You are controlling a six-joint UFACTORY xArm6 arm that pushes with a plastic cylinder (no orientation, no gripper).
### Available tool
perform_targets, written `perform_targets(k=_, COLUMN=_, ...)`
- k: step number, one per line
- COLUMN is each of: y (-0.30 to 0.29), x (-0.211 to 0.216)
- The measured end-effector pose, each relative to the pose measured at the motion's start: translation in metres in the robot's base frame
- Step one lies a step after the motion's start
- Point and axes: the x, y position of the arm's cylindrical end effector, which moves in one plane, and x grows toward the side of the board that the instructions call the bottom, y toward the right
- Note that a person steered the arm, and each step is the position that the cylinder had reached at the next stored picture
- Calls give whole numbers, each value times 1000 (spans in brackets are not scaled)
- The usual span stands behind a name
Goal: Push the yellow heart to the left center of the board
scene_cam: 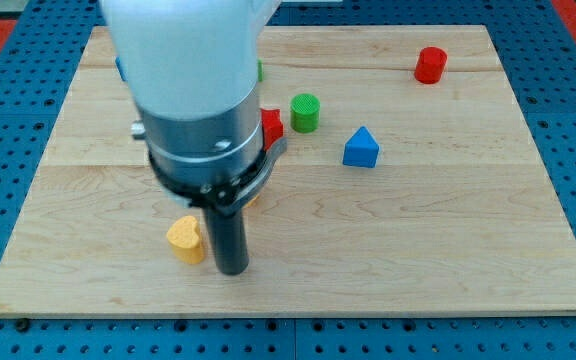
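The yellow heart (185,240) lies on the wooden board (418,230) at the lower left. My tip (232,270) stands just to the heart's right, very close to it or touching it; I cannot tell which. The arm's white and grey body hangs over the board's upper left and hides what is under it.
A red block (272,126) peeks out at the arm's right edge. A green cylinder (305,112) stands right of it. A blue triangular block (361,148) is near the middle. A red cylinder (430,65) is at the upper right. A green sliver (260,71) and an orange-yellow sliver (253,197) show beside the arm.
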Motion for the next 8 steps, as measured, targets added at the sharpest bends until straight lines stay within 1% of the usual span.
perform_targets(k=1, y=-40, x=-38)
perform_targets(k=2, y=-79, x=-117)
perform_targets(k=3, y=-77, x=-116)
perform_targets(k=4, y=-7, x=-104)
perform_targets(k=5, y=-24, x=-63)
perform_targets(k=6, y=-45, x=-57)
perform_targets(k=7, y=-45, x=-36)
perform_targets(k=8, y=-80, x=-50)
